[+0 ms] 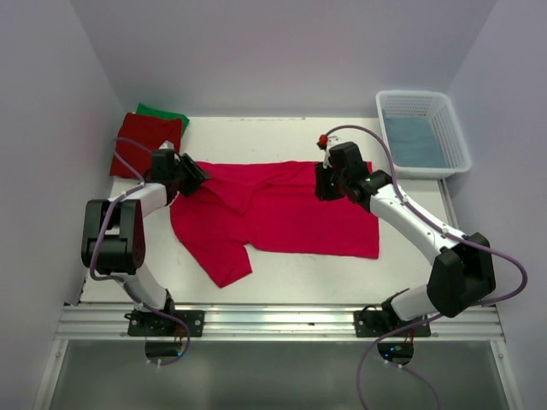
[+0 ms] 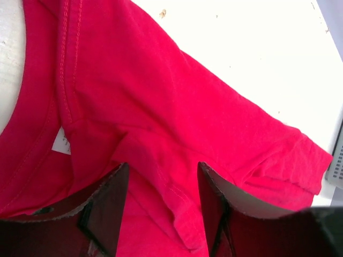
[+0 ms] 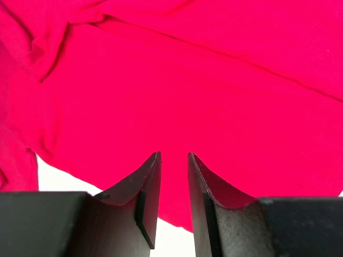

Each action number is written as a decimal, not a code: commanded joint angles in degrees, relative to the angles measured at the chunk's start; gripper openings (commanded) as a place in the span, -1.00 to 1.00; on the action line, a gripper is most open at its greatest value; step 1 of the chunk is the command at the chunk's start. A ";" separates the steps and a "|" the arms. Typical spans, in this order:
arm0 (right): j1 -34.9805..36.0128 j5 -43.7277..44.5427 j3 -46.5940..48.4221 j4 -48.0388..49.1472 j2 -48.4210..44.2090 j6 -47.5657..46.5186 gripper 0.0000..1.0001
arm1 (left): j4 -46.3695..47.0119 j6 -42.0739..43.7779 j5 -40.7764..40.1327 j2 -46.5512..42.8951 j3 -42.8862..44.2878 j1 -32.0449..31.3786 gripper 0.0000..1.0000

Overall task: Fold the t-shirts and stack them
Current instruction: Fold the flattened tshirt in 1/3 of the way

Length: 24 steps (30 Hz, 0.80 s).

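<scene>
Three shirts on show: the pink shirt (image 1: 282, 209) lies spread across the middle of the table (image 1: 256, 141), and a dark red shirt (image 1: 145, 141) sits folded on a green shirt (image 1: 167, 114) in the far left corner, with one basket (image 1: 457, 141) at the far right corner. Two arms in play: the left arm (image 1: 115, 231) is bent elbow-up, and the left gripper (image 1: 195, 178) is low over the pink shirt's left end by the collar, jaws spread wide above the cloth. The right arm (image 1: 427, 231) reaches in slantwise from the near right, with the right gripper (image 1: 323, 182) at the shirt's far edge, jaws a narrow slit apart, pinching nothing.
</scene>
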 commanded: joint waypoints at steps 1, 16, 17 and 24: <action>0.12 1.77 -0.74 -0.11 -1.22 0.01 -0.41 | 2.39 -1.96 -0.68 1.03 2.71 0.50 0.13; 0.12 2.57 -1.18 -0.11 -0.78 0.10 -0.64 | -2.02 -3.90 -1.39 -3.89 -1.25 0.50 0.01; 0.12 2.74 -1.18 -0.11 -0.78 0.01 -0.65 | -2.01 -3.90 -1.22 -3.89 -1.42 0.50 0.01; 0.11 3.53 -1.18 -0.20 -0.78 -0.08 -0.77 | -0.70 -5.56 2.21 -0.38 -1.16 0.32 -0.09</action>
